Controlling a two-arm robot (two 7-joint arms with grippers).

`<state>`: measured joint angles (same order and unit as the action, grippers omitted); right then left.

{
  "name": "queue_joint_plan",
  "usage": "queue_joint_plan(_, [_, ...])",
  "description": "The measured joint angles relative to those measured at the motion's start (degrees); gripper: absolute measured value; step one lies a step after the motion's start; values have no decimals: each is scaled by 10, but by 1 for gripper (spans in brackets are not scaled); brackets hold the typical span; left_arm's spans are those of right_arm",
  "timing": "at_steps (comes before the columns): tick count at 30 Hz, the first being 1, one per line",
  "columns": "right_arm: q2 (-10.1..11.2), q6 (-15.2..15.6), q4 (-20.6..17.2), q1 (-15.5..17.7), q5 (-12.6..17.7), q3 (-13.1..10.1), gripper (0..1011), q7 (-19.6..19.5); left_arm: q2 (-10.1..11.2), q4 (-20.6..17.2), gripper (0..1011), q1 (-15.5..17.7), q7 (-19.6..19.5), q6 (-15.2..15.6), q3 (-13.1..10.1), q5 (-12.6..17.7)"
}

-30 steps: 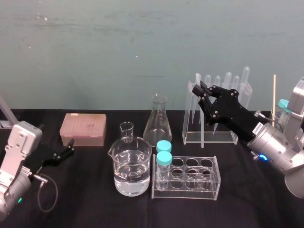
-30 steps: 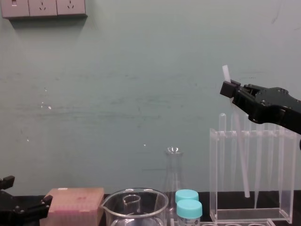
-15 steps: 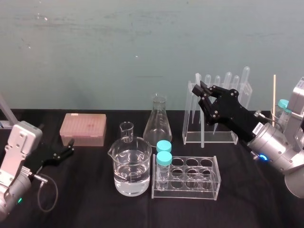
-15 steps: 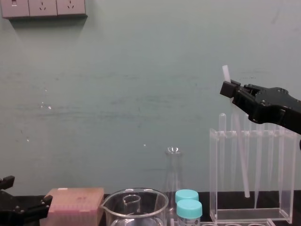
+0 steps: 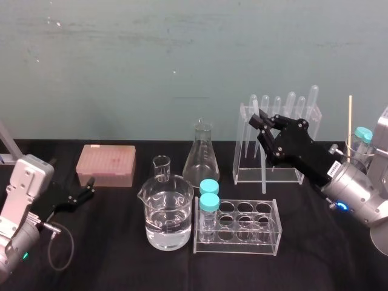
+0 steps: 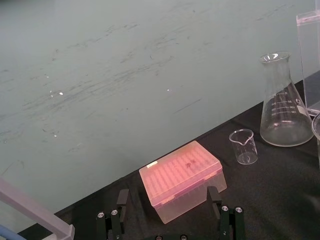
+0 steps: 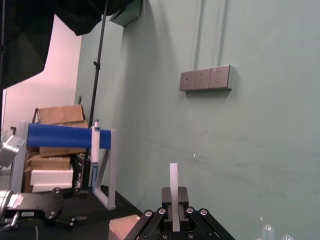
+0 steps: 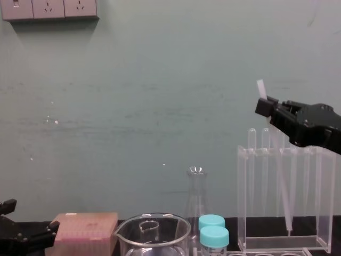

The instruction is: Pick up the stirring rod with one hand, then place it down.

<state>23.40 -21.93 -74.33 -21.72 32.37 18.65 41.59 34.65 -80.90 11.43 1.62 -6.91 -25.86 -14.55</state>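
Stirring rod clamped, tilted, in the right hand, tip low before the rack (left hand parked, wide); next: lower, release.

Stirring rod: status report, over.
Right gripper shut on stirring rod, held tilted. Left gripper open, parked low left. Clear rack close behind rod.

The black table as we saw it
On it we found a pink tip box far left, a small beaker and flask mid-table, a water-filled large beaker nearer, a low tube rack near right, and a tall clear rack beyond it.
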Motion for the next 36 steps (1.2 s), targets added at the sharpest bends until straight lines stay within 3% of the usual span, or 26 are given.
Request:
queue_joint_plan(9, [3,-5,18,0,-1,5,67,17,0,0,1000,0,0,0,0,0])
queue_joint_plan(36, [-13,-12,119,-32,-7,34,67,61,0,0,1000,0,0,0,0,0])
